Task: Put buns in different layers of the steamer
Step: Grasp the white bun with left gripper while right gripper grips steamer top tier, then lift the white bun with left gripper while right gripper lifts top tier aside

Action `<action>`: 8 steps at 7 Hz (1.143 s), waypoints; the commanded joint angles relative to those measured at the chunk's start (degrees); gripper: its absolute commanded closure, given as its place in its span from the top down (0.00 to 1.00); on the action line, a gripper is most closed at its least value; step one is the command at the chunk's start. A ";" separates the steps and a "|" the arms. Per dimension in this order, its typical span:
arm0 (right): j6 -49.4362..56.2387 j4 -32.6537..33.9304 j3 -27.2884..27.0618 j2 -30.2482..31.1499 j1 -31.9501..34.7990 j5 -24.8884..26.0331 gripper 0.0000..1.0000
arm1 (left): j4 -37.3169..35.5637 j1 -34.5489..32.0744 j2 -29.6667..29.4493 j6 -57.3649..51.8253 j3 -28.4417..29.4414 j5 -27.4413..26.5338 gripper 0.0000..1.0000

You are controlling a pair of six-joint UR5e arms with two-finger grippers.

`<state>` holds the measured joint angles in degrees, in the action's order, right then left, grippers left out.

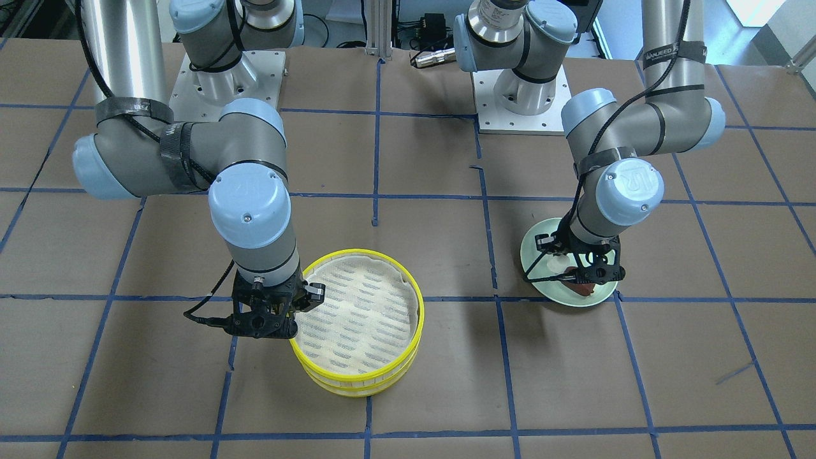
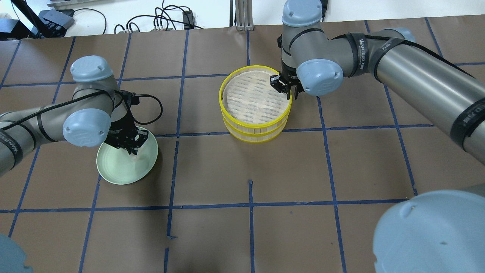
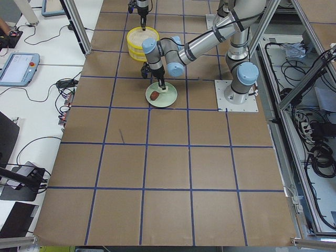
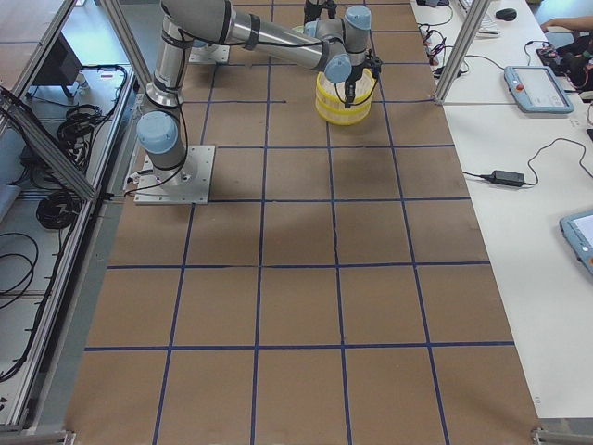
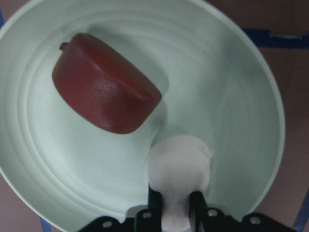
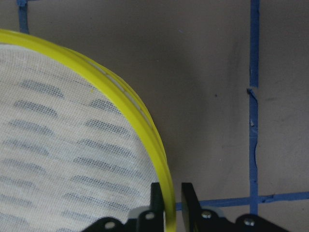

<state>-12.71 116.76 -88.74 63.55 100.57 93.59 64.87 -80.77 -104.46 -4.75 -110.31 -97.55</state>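
Note:
My left gripper (image 5: 176, 208) is shut on the white bun (image 5: 178, 169), low over the pale green plate (image 5: 241, 96). The reddish-brown bun (image 5: 104, 92) lies on the plate beside it, also seen in the front view (image 1: 583, 288). The two yellow-rimmed steamer trays stand stacked mid-table, the top tray (image 2: 227, 81) on the lower tray (image 2: 254, 134); both look empty. My right gripper (image 6: 169, 203) is closing on the top tray's yellow rim (image 6: 120, 96), one finger inside and one outside. It shows at the stack's edge in the overhead view (image 2: 287, 89).
The table is brown paper with a blue tape grid. The plate (image 2: 117, 170) sits about one grid square to the left of the steamer stack in the overhead view. The arm bases and cables are at the table's back edge.

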 commanded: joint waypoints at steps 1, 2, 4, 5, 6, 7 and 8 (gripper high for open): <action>0.23 -0.48 -0.29 0.43 -0.11 0.02 0.19 | 7.41 -0.44 5.55 -0.35 7.10 0.08 0.11; 0.66 -0.92 -0.64 1.30 -0.29 0.19 0.18 | 11.81 -0.53 6.54 -0.52 9.91 0.34 0.09; 5.81 -6.87 -0.38 7.52 -3.43 1.50 0.18 | 11.17 -1.92 6.55 -0.01 12.57 2.00 0.08; 10.90 -7.94 -0.29 9.29 -8.59 2.64 0.18 | 7.32 -3.24 6.11 0.18 14.06 3.41 0.08; 16.78 -9.00 -0.38 9.57 -14.81 2.13 0.18 | 5.02 -3.69 5.15 1.40 14.51 6.29 0.08; 24.06 -8.40 -0.47 9.05 -18.79 2.39 0.18 | 2.74 -3.95 4.19 5.58 14.60 11.28 0.08; 25.53 -7.87 -0.64 8.00 -20.83 3.17 0.14 | -0.42 -7.18 3.57 9.37 15.21 18.12 0.08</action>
<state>8.37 108.49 -89.22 72.36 83.57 96.08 68.02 -85.28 -100.00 0.23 -95.73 -86.64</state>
